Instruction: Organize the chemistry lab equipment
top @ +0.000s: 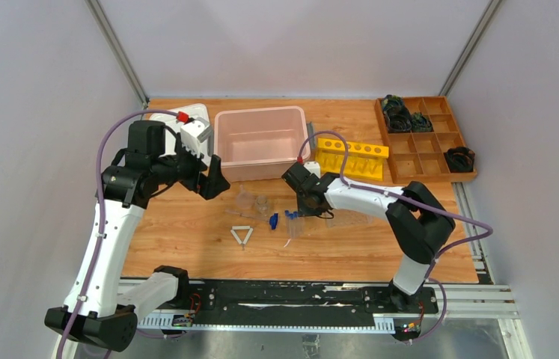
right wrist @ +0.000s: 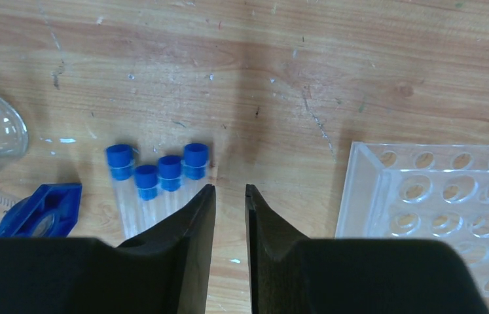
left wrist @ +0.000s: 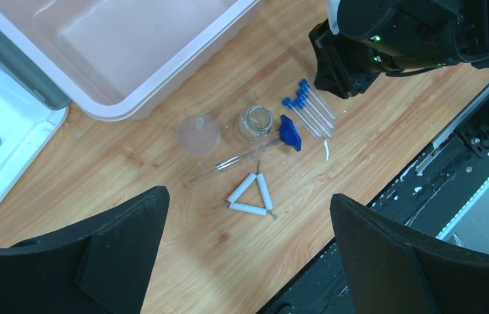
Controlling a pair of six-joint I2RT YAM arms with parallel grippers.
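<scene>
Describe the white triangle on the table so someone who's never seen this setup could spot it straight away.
Find the pale pink tub at the back middle of the wooden table. In front of it sits a cluster of clear glassware and blue-capped tubes, and the white triangle frame lies flat at that cluster's near edge. It is the only opaque white, three-sided piece.

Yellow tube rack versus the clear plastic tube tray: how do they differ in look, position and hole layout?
The yellow tube rack is opaque; the clear plastic tube tray is see-through. The yellow tube rack stands far back on the table, right of the pink bin; the clear plastic tube tray lies nearer the front edge. The rack shows one row of holes, the tray several rows. Both look empty of tubes.
</scene>
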